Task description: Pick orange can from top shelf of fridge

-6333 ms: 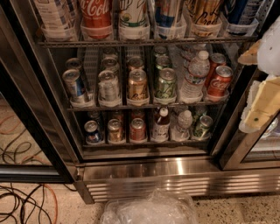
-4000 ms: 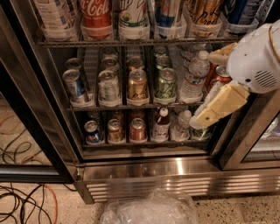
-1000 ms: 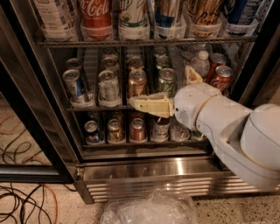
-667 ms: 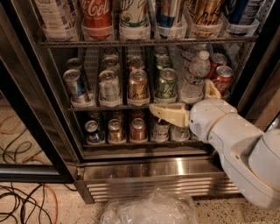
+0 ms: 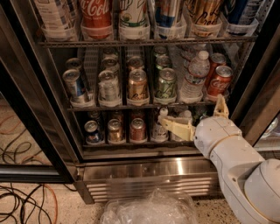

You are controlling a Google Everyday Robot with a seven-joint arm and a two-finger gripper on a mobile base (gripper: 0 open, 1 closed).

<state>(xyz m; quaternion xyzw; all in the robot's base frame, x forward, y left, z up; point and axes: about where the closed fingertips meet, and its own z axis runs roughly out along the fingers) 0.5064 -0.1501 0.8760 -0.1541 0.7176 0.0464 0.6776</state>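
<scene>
The orange can (image 5: 204,13), copper-gold with dark cursive lettering, stands in a whitish tray on the top shelf (image 5: 144,42) of the fridge (image 5: 144,171), right of centre; its lid is cut off by the frame's top edge. My gripper (image 5: 190,110) is low at the right, in front of the bottom rack and far below the can. It is open and empty. One cream finger (image 5: 175,127) points left across the bottom rack and the other (image 5: 220,107) points up.
A red Coca-Cola can (image 5: 95,13) and other cans share the top shelf. The middle rack holds several cans, a water bottle (image 5: 194,76) and Coke cans (image 5: 218,79). Cables (image 5: 22,197) lie on the floor at left, with a plastic bag (image 5: 148,210) below the fridge.
My gripper has moved down and to the right, from in front of the middle rack to the bottom rack level. The cans have not moved.
</scene>
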